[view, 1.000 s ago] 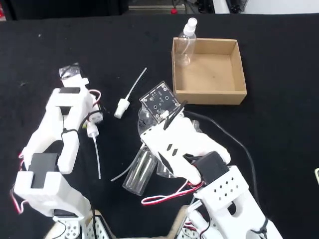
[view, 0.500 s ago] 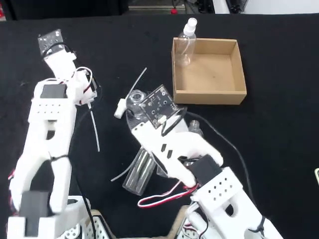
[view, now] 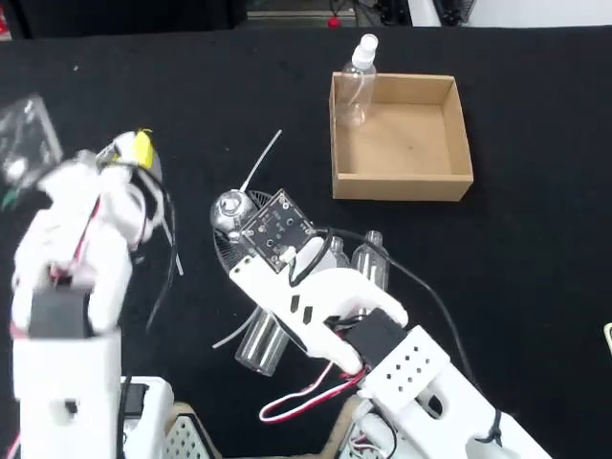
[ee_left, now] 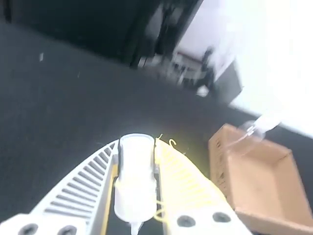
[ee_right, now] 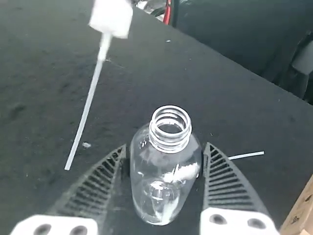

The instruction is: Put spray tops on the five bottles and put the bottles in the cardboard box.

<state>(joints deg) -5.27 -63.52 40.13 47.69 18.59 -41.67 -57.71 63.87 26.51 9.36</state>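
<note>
My left gripper [view: 134, 153] is raised over the table's left side, shut on a white spray top [ee_left: 134, 181] whose thin tube [view: 170, 239] hangs down. My right gripper [view: 229, 218] is at the middle of the table, shut on a clear open-necked bottle [ee_right: 166, 161], fingers [ee_right: 110, 169] against both its sides. Beyond that bottle a spray top [ee_right: 111, 14] with a long tube is in the right wrist view. Three more clear bottles [view: 258, 337] [view: 369, 260] [view: 335, 251] lie under the right arm. A capped bottle [view: 356, 84] leans in the far left corner of the cardboard box [view: 457, 134].
A spray top with a white tube [view: 263, 158] lies on the black cloth left of the box, and another [view: 229, 335] tube lies by the lying bottle. The box [ee_left: 254, 181] lies to the right in the left wrist view. Bare cloth lies right of the box and along the far edge.
My left arm has lifted with the spray top, tube dangling. My right arm has shifted left, carrying the open bottle with it.
</note>
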